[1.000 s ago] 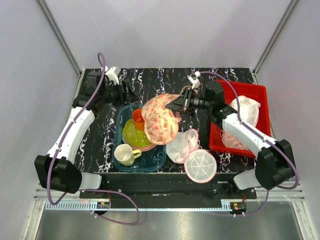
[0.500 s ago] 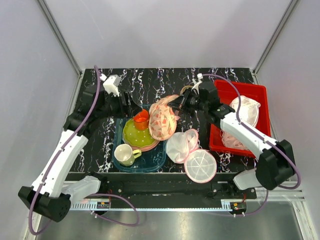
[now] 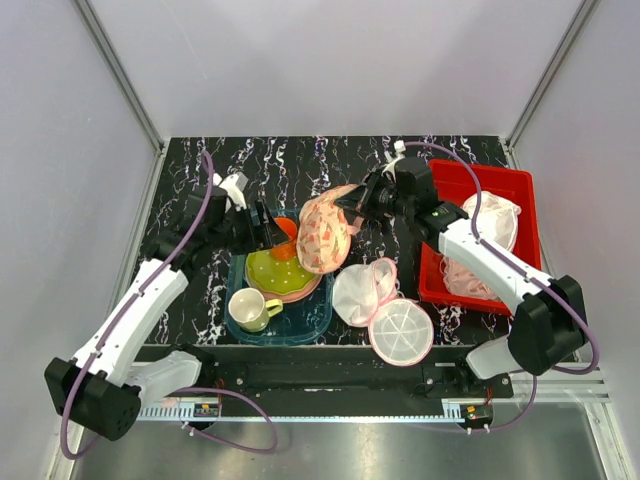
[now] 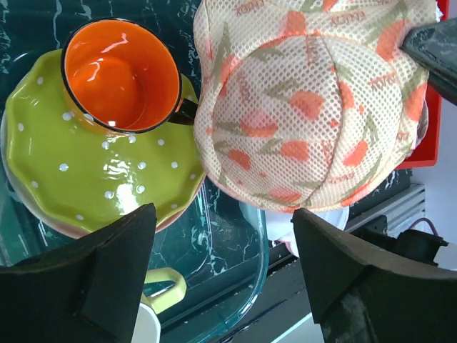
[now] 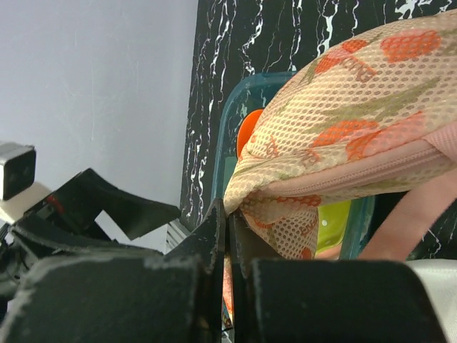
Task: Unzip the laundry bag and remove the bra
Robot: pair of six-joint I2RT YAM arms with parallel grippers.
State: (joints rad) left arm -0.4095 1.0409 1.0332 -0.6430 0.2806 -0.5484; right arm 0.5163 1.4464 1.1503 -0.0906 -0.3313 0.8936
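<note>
The laundry bag (image 3: pixel 325 230), peach mesh with orange motifs and pink edging, hangs tilted over the right side of the teal tray. My right gripper (image 3: pixel 351 203) is shut on the bag's upper right edge and holds it up; in the right wrist view the fingers (image 5: pixel 227 211) pinch the fabric below the pink zipper seam of the bag (image 5: pixel 343 107). My left gripper (image 3: pixel 268 230) is open and empty, just left of the bag, above the plates. In the left wrist view the gripper (image 4: pixel 223 216) gapes below the bag (image 4: pixel 307 107). The bra is hidden.
A teal glass tray (image 3: pixel 316 318) holds a green dotted plate (image 3: pixel 268 270), an orange cup (image 3: pixel 283 240) and a cream mug (image 3: pixel 248 310). A white mesh pouch with a pink rim (image 3: pixel 400 332) lies in front of the bag. A red bin (image 3: pixel 500 185) with pale fabric stands at the right.
My left arm has moved closer to me over the tray, towards the bag. My right gripper has drawn the bag up and back, so the bag hangs narrower and more upright.
</note>
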